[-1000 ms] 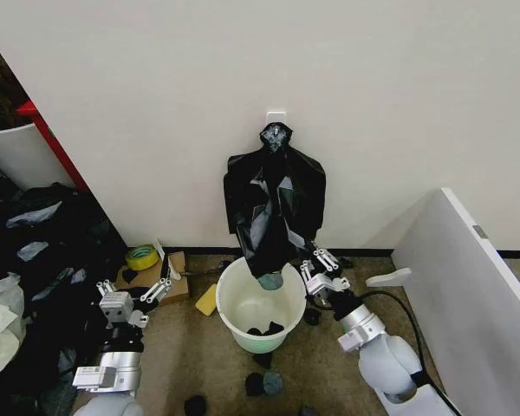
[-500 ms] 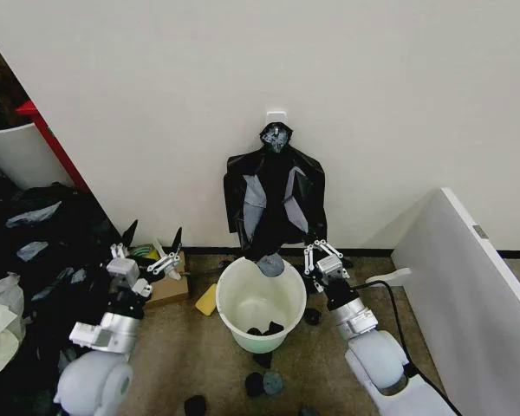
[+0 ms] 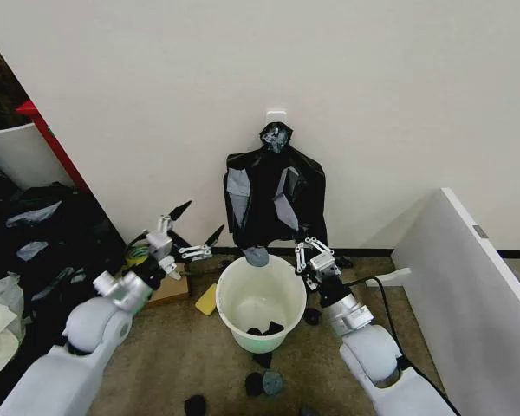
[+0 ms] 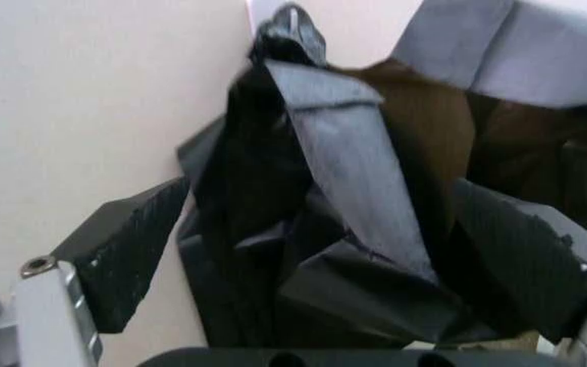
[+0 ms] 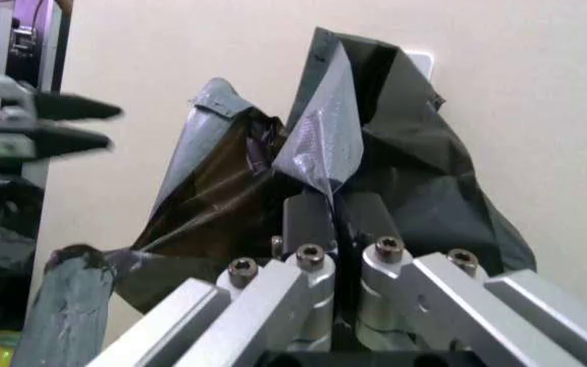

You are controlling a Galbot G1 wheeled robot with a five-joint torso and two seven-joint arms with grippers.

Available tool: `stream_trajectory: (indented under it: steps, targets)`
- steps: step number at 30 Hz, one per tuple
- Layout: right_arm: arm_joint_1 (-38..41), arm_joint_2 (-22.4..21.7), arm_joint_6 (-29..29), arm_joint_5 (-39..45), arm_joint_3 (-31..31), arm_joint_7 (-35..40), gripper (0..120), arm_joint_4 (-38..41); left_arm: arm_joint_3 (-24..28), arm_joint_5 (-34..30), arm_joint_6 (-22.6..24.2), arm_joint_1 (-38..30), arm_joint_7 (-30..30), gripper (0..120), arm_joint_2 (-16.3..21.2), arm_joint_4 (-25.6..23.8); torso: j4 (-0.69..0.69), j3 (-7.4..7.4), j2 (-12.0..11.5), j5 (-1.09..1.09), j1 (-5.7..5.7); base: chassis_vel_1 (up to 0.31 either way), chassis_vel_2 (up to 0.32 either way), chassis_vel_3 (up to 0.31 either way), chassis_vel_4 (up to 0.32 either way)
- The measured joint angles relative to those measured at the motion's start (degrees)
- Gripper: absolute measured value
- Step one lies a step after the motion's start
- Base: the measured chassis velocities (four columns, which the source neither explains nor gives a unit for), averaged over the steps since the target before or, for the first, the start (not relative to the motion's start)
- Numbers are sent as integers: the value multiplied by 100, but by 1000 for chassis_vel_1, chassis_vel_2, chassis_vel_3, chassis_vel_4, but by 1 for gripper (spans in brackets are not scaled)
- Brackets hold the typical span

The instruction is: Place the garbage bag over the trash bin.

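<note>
Our left gripper (image 3: 193, 227) has risen, jaws spread, toward the hanging garbage bag (image 3: 273, 204). Our right gripper (image 3: 310, 254), at the trash bin's (image 3: 227, 305) two o'clock, pinches the bag's hem to pull one free.

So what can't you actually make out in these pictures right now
- Hook or whatever holds the hanging black bags: partly hidden by their knotted top in the head view.
- Lower edge of those bags: cut off in the left wrist view, behind the left gripper and its open fingers.
- What the shut right gripper pinches: one sheet or several, folds hide it.
- Dark lumps inside the white bucket: too small to identify.
</note>
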Motion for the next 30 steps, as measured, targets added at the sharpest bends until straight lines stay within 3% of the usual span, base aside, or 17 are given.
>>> stream_trajectory:
  steps: [10,16,19,21,24,30]
  targets:
    - [-29,101,6,-52,5,-37,0,92,673,358,114,-656,30,100,-325,674,1,0,0,0,-1,0,0,0,0]
    - [-59,118,6,-89,23,-57,0,116,857,326,90,-883,137,86,-399,819,1,-1,0,0,-1,0,0,0,0]
    - [-74,122,9,-104,43,-72,0,116,912,248,69,-996,268,72,-416,917,1,-1,0,1,-1,0,0,0,0]
    - [-77,123,11,-105,48,-74,0,117,921,229,62,-1014,300,69,-419,935,1,-1,0,1,-1,0,0,0,0]
    - [-96,124,16,-109,69,-89,0,129,939,135,35,-1080,449,47,-475,1047,1,-1,0,0,-1,0,0,0,0]
    - [-103,127,16,-112,97,-94,0,132,859,128,-11,-1009,451,25,-500,1062,1,-1,0,0,-1,0,0,0,0]
